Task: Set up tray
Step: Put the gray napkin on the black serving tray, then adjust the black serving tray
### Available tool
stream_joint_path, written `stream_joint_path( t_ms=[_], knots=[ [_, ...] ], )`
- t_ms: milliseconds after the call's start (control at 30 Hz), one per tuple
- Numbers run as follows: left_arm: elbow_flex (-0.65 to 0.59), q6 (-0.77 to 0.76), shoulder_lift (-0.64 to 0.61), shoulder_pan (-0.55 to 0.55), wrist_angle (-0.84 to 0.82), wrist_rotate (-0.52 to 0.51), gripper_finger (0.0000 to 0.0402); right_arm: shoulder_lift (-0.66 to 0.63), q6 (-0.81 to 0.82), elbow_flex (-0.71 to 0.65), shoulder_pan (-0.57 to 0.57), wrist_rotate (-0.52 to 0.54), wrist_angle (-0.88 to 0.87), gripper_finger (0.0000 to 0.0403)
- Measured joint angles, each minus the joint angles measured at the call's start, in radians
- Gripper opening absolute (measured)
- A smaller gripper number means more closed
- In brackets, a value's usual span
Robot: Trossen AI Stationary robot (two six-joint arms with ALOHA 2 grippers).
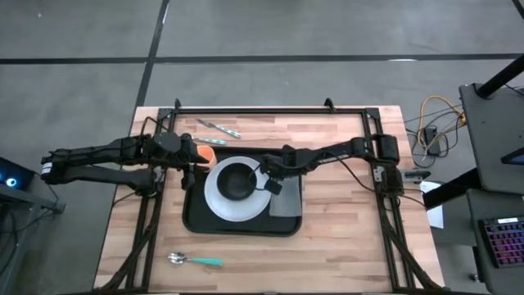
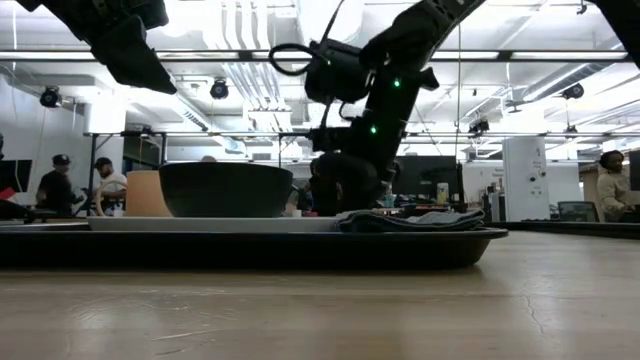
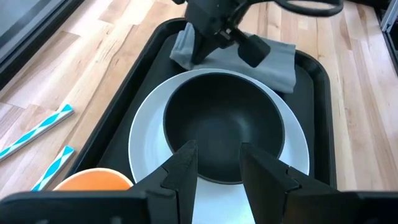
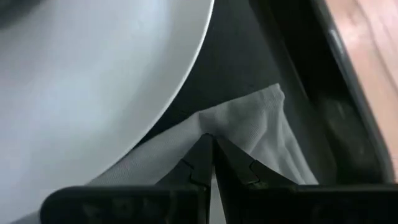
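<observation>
Wooden table [image 1: 344, 238]: tray [image 1: 196, 221], spoon [image 1: 195, 260], other cutlery.

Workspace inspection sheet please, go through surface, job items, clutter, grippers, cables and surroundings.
Surface: wooden table, level.
Job's things: black tray holds a white plate with a black bowl on it; grey napkin lies beside the plate on the tray.
Clutter: orange cup by the tray's edge, cutlery with striped handles, spoon on the table.
Grippers: left gripper above the plate, fingers apart, empty; right gripper shut on the napkin.
Cables: bundle beside the table.
Surroundings: people in the room behind.
</observation>
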Motion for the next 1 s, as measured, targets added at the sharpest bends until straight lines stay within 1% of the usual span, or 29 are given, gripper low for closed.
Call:
stream_joint_path(
  t_ms=[333, 533, 667, 867, 933, 1000],
  knots=[
    [0.0, 0.0, 0.0, 0.0, 0.0, 0.0, 0.0101, -0.002, 0.002, -0.016, -0.023, -0.018, 0.014, 0.0008],
    [0.0, -0.004, 0.0, 0.0, 0.0, 0.007, 0.0101, -0.078, 0.041, -0.015, 0.026, -0.02, -0.022, 0.0008],
    [0.0, -0.003, 0.0, 0.0, 0.0, 0.008, 0.0101, -0.126, 0.146, -0.016, 0.112, -0.018, -0.11, 0.0008],
    [0.0, -0.004, 0.0, 0.0, -0.001, 0.008, 0.0101, -0.141, 0.362, -0.017, 0.332, -0.017, -0.247, 0.0008],
    [0.0, -0.004, 0.0, 0.0, -0.001, 0.008, 0.0101, -0.142, 0.394, -0.017, 0.389, 0.015, -0.262, 0.0008],
    [0.0, -0.003, 0.0, 0.0, 0.0, 0.008, 0.0101, -0.142, 0.41, -0.016, 0.416, 0.03, -0.255, 0.0008]
  ],
)
